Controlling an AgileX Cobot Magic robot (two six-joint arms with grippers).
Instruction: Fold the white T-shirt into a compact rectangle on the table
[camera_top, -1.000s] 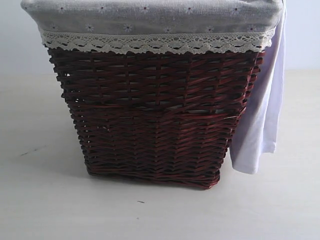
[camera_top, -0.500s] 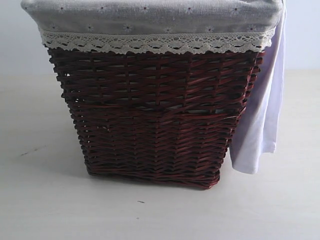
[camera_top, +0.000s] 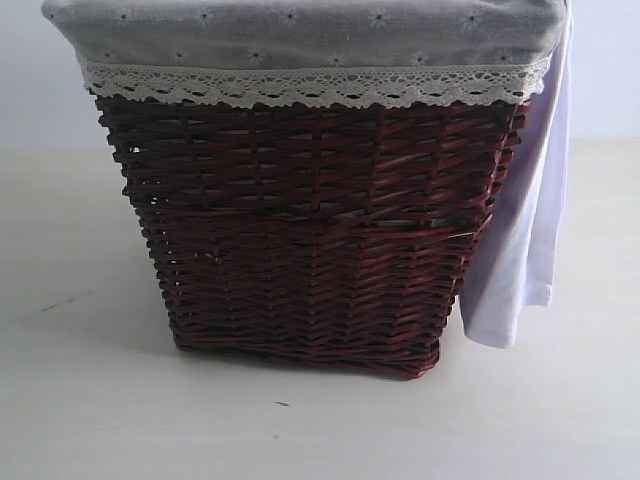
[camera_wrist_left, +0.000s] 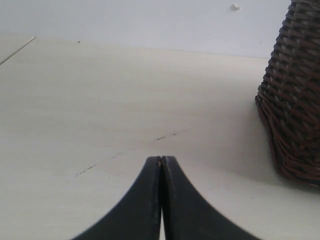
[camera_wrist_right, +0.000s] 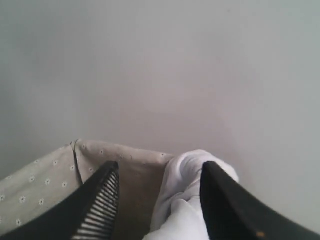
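The white T-shirt (camera_top: 525, 230) hangs over the right rim of a dark wicker basket (camera_top: 310, 230) and drapes down its side to the table (camera_top: 300, 430). In the right wrist view a bunched fold of the T-shirt (camera_wrist_right: 187, 200) lies on the basket's rim. My right gripper (camera_wrist_right: 160, 167) is open above it, its fingers wide apart; the fold is still beyond them (camera_wrist_right: 225, 200) and is not clamped. My left gripper (camera_wrist_left: 161, 159) is shut with nothing in it, low over the bare table (camera_wrist_left: 100, 100) beside the basket (camera_wrist_left: 295, 100). Neither gripper shows in the exterior view.
The basket stands in the middle of the table and hides what is behind it. A grey floral liner (camera_top: 300, 40) with a lace trim folds over its rim, and the same liner (camera_wrist_right: 40, 180) lies under my right gripper. Small dark specks (camera_top: 282, 404) mark the tabletop.
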